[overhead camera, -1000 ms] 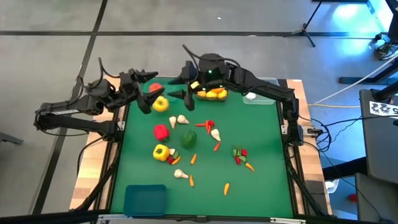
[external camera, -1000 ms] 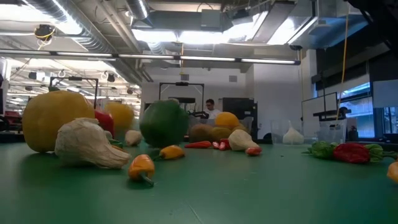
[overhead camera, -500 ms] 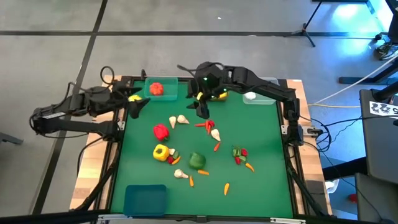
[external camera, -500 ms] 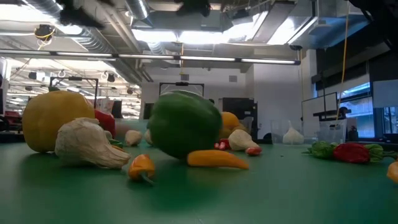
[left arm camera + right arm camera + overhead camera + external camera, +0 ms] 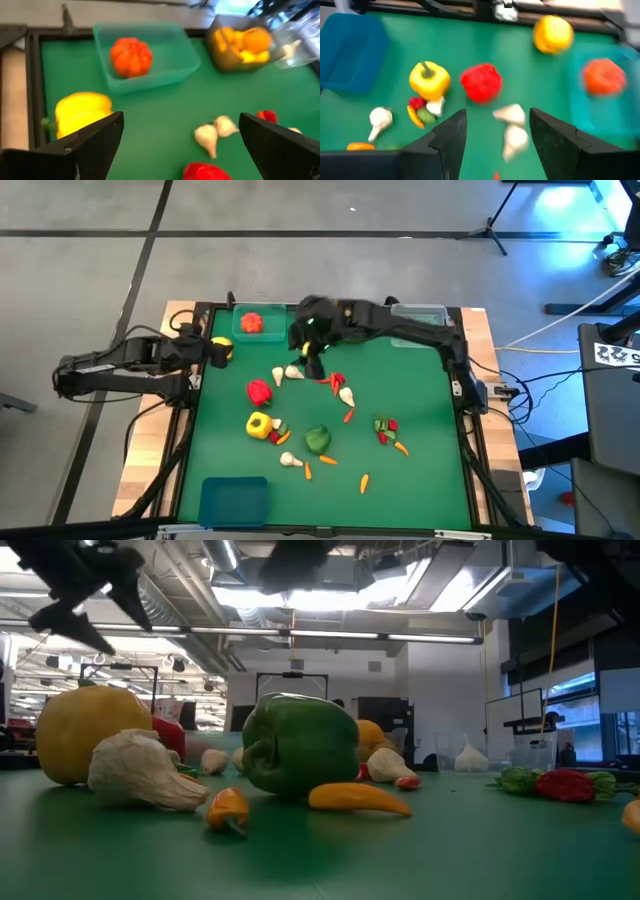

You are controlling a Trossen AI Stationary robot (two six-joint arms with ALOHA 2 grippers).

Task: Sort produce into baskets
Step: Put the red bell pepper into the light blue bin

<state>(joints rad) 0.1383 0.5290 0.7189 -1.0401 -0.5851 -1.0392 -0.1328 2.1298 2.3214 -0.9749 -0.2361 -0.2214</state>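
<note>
The produce lies spread over the green table point(image 5: 420, 410): a green pepper point(image 5: 318, 440), a red pepper point(image 5: 259, 391), a yellow pepper point(image 5: 258, 425), garlic bulbs point(image 5: 286, 372), chillies and carrots. My left gripper point(image 5: 180, 120) stands open at the table's left edge, just left of a second yellow pepper point(image 5: 80, 112). My right gripper point(image 5: 497, 114) hangs half open above the garlic bulbs point(image 5: 512, 125), clear of them. The teal basket point(image 5: 258, 323) holds one red fruit. The dark grey basket point(image 5: 240, 42) holds oranges and lemons.
A clear basket point(image 5: 420, 313) stands at the far right and a blue basket point(image 5: 233, 500) at the near left corner. Chillies and a carrot point(image 5: 388, 430) lie toward the right. In the low view my left gripper point(image 5: 90, 610) shows high above the table.
My left gripper has drawn back toward the table's left edge, sunk and turned. My right gripper has come down and toward the near edge, over the garlic bulbs. The green pepper has rolled toward the near edge, and a small orange piece has shifted with it.
</note>
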